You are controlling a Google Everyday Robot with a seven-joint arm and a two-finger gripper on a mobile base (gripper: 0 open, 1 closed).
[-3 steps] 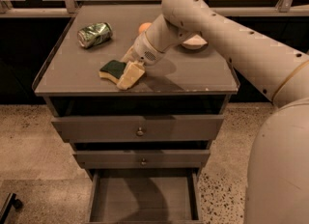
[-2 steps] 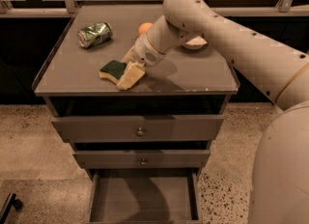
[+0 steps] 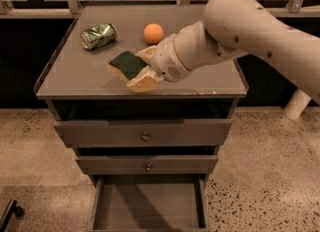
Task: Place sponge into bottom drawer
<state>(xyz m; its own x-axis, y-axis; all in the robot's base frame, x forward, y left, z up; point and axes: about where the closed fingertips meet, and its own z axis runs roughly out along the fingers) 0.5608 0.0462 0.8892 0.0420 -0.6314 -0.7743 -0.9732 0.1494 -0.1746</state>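
The sponge (image 3: 126,64), dark green on top with pale yellow foam below, is over the front middle of the grey cabinet top (image 3: 75,78), tilted, with a shadow under it. My gripper (image 3: 143,68) reaches in from the right and its tan fingers (image 3: 144,82) are shut on the sponge's right end. The bottom drawer (image 3: 150,203) is pulled open below, a shallow grey tray with nothing in it, directly under the cabinet front.
A crushed green can (image 3: 98,36) lies at the back left of the top and an orange ball (image 3: 153,33) sits behind the gripper. Two shut drawers with round knobs (image 3: 145,136) are above the open one. My arm (image 3: 250,31) covers the top's right side.
The gripper has closed on the sponge and raised it slightly off the top, shifting it a little right. The arm's elbow has swung to the right, uncovering the orange ball.
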